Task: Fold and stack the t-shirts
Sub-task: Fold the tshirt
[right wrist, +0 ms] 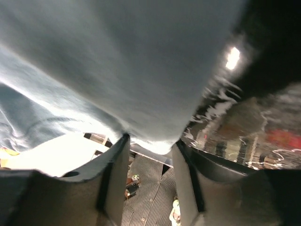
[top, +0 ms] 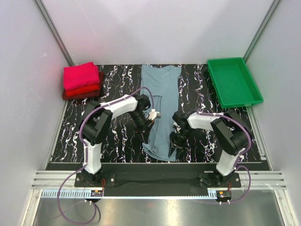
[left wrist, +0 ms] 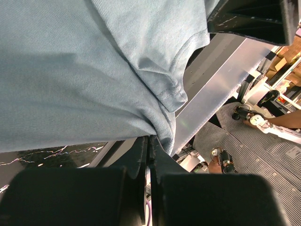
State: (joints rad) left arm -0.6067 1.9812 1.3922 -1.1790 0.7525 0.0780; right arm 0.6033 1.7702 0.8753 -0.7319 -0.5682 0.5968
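- Left gripper point(top: 146, 133) state, top view?
- Can't tell from above. It sits at the near left corner of the shirt point(top: 162, 89), and the right gripper point(top: 175, 141) is at the near right corner. Shirt lies mid-table point(top: 117, 136), long axis near to far, so the fold probably runs near end to far end. Pink-red stack point(top: 83, 80) far left, tray point(top: 233, 82) far right, both off that line.
- Left wrist?
- Jaws shut, pinching the hem corner.
- Right wrist?
- Fingers point(right wrist: 113, 165) apart, hem at their mouth, not clamped. Probably has to close before any lift.
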